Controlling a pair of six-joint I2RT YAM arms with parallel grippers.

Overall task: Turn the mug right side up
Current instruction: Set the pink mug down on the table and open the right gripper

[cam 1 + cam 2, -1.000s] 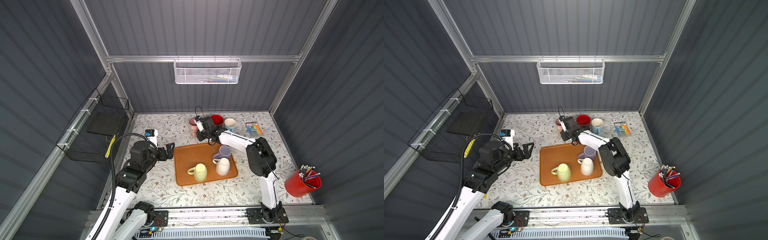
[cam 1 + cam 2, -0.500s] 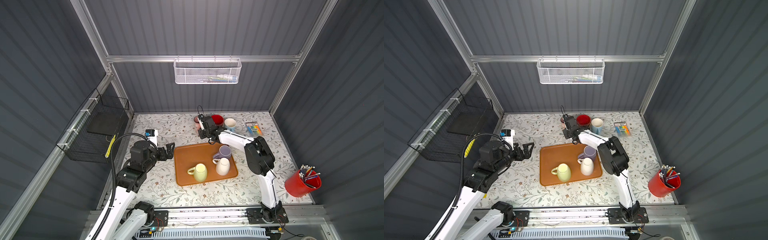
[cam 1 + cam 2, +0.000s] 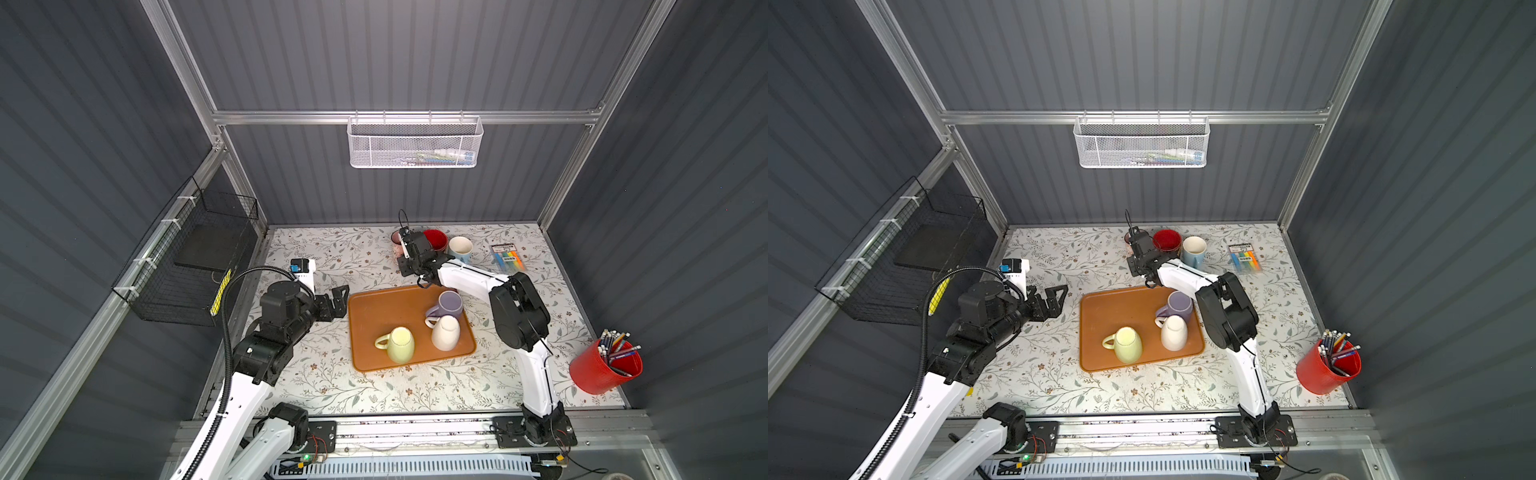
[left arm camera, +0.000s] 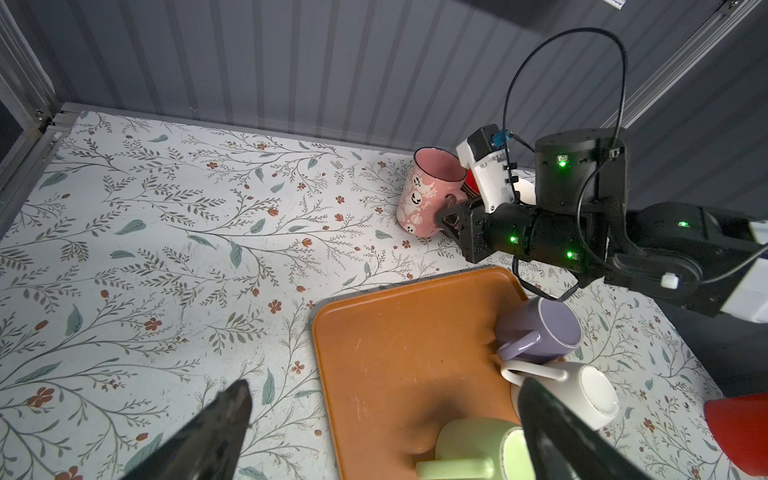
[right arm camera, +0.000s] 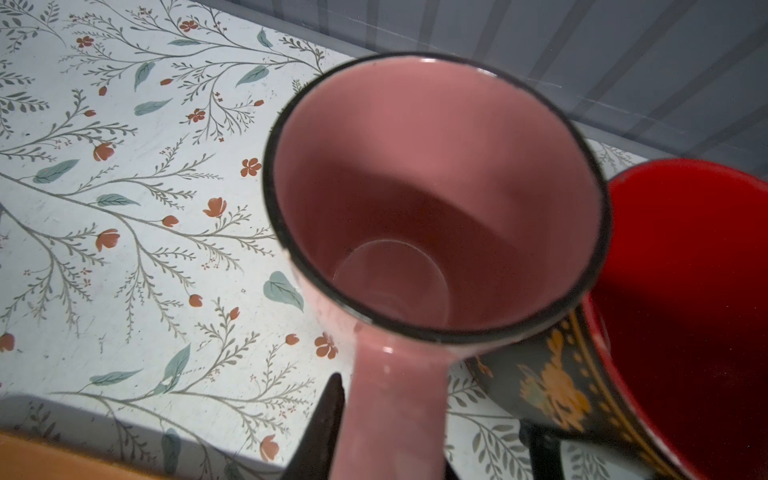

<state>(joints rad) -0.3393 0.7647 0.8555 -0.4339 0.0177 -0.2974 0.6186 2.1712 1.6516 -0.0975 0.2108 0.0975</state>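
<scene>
Right wrist view: pink mug (image 5: 436, 199) mouth-up on the far side of the table (image 4: 166, 249), just left of the red mug (image 5: 685, 291). Right gripper (image 4: 449, 218) is clamped on the handle (image 5: 395, 407), a finger on either side of the loop. Left wrist view shows the mug leaning a little; I can't tell whether its base sits flat. Left gripper (image 3: 340, 299) spread wide, empty, hovering off the left edge of the tray (image 3: 374, 316). My read: glazed ceramic, stiff, fairly heavy, slick, liable to chip against its neighbour. Handle is the right hold but lets the body swing; I'd seat it gently before letting go.
</scene>
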